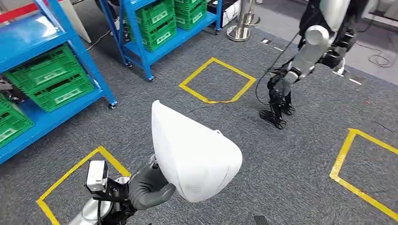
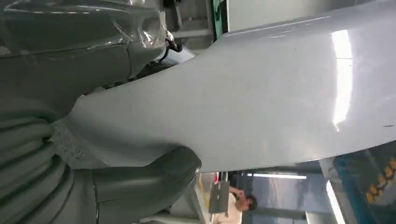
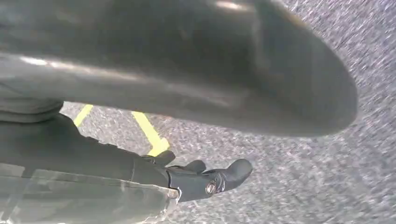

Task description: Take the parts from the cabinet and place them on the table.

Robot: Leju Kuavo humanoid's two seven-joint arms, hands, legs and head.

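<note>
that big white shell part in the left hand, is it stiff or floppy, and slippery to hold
The white shell part probably is stiff: it keeps its curved shape though the left hand grips only one edge. Its glossy surface, showing bright reflections, likely makes it slippery. Such an edge grip suggests it's light for its size.

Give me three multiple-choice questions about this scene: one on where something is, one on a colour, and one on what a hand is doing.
1. Where do the green crates sit?
A. On blue shelves
B. On the carpet
C. Inside a yellow square

2. What colour is the tape that marks squares on the floor?
A. Red
B. Yellow
C. White

3. What is the left hand doing?
A. Hanging with nothing in it
B. Holding a large white part
C. Resting on a crate

Answers:
1. A: the green crates stand on the blue shelves, off the floor.
2. B: the tape square on the grey carpet is yellow.
3. B: the left hand grips the lower edge of the white part; the left wrist view shows the thumb pressed against its smooth surface.
</note>
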